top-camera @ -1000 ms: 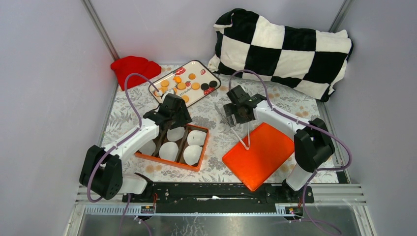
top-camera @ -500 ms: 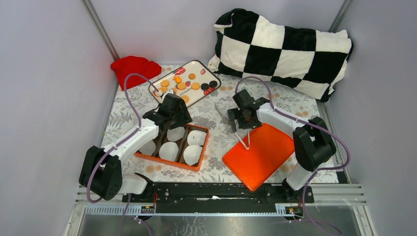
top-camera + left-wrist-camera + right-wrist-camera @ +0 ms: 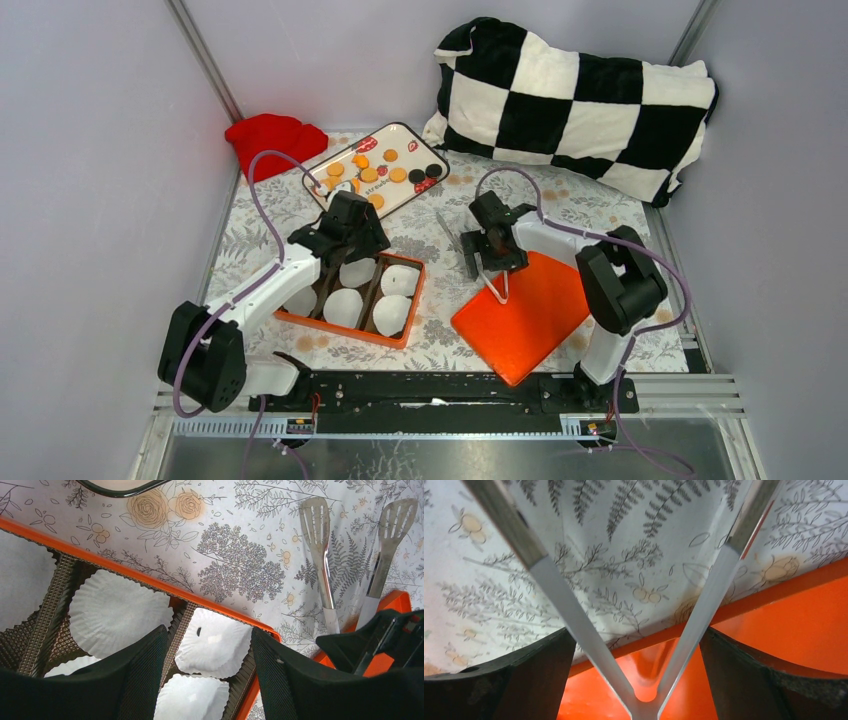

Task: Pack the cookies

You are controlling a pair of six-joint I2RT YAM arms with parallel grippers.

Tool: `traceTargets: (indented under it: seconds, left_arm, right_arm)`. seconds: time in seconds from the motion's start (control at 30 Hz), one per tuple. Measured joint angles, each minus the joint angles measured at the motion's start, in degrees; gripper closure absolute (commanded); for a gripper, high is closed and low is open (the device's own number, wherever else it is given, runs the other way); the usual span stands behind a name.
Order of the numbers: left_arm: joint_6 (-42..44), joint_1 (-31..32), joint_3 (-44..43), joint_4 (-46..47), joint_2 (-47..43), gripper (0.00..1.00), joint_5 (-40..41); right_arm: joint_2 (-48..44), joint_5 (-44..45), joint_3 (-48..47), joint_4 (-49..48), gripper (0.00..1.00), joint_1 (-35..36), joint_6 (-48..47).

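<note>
Straddling the tongs [image 3: 574,615] at the edge of the orange lid [image 3: 520,320], the right tool [image 3: 636,640] is spread apart; it should squeeze evenly, mid-handle. Left of the lid the left tool [image 3: 209,632] hovers, also apart; the cookies [image 3: 370,173] lie farther back-left.

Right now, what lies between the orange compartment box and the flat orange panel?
Mostly patterned tablecloth, plus metal tongs whose hinge end sits over the panel. The left wrist view shows this best.
</note>
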State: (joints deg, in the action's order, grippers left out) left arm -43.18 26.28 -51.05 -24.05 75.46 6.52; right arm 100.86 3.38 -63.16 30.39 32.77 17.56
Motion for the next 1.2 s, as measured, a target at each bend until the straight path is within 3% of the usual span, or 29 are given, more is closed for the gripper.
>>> traceTargets:
  seconds: [0.17, 0.6, 0.9, 1.2]
  left_arm:
    - [0.0, 0.0, 0.3, 0.0, 0.0, 0.32, -0.2]
    - [0.0, 0.0, 1.4, 0.7, 1.2, 0.32, -1.5]
    - [0.0, 0.0, 3.0, 1.4, 1.8, 0.32, -2.3]
    - [0.0, 0.0, 3.3, 1.4, 1.9, 0.32, -2.5]
  right_arm:
    - [4.3, 3.2, -4.7, 1.0, 0.0, 0.0, -0.8]
    - [5.2, 7.5, -9.9, 4.8, 0.0, 0.0, -2.7]
    - [12.8, 7.3, -15.2, 3.8, 0.0, 0.0, -4.7]
    - [14.9, 4.6, -17.4, 3.1, 0.01, -0.2, -5.2]
